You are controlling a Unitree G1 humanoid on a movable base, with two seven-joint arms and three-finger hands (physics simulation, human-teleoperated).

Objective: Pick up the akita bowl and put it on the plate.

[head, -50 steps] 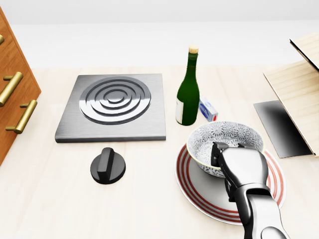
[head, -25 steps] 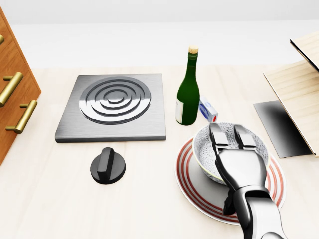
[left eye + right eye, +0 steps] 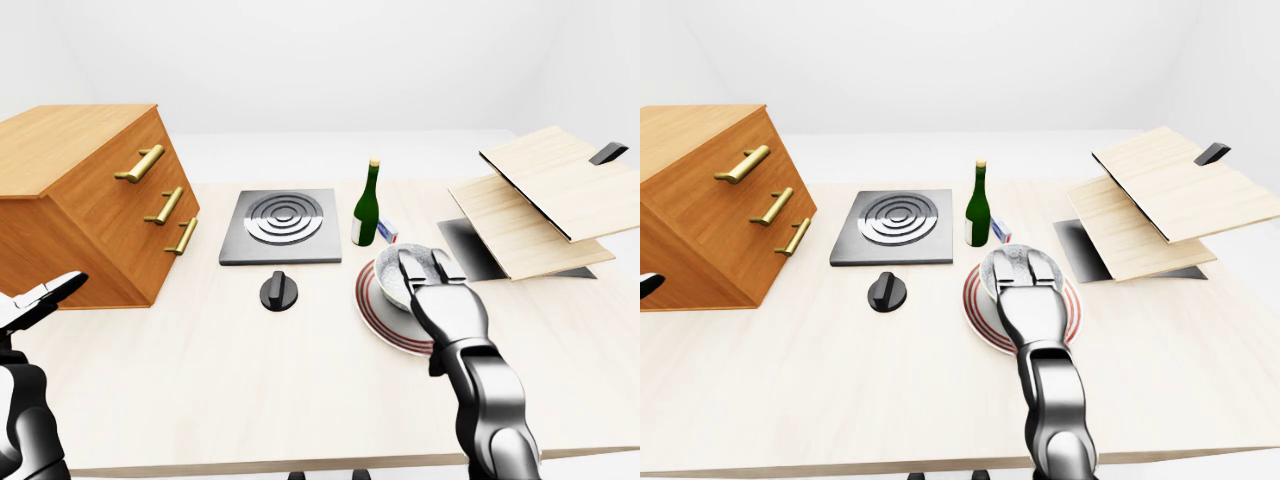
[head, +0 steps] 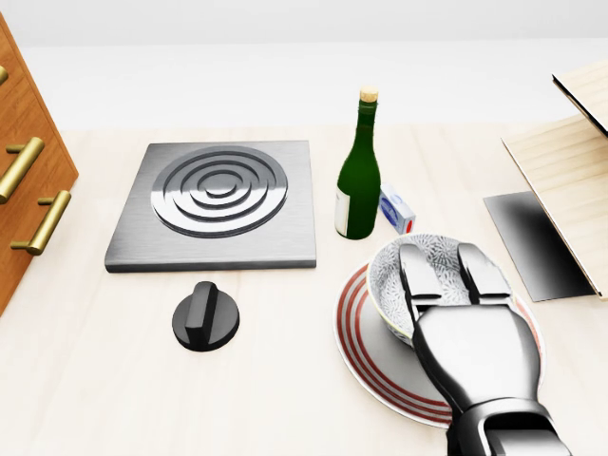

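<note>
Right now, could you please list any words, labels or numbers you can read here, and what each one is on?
None can be read.
Wine bottle: its pale label shows no legible text.
Small white-and-blue box: markings too small and blurred to read.

the akita bowl (image 4: pixel 394 275) sits on the plate (image 4: pixel 366 351). above them in the head view stands the bottle (image 4: pixel 358 176); the burner plate (image 4: pixel 217 204) and knob (image 4: pixel 205 316) lie left, the drawer cabinet (image 3: pixel 90 200) farther left.

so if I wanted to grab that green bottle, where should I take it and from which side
Take the green bottle round its wide lower body, coming from the head view's left. It stands upright, the neck is thin, and the small box and bowl crowd its right.
</note>
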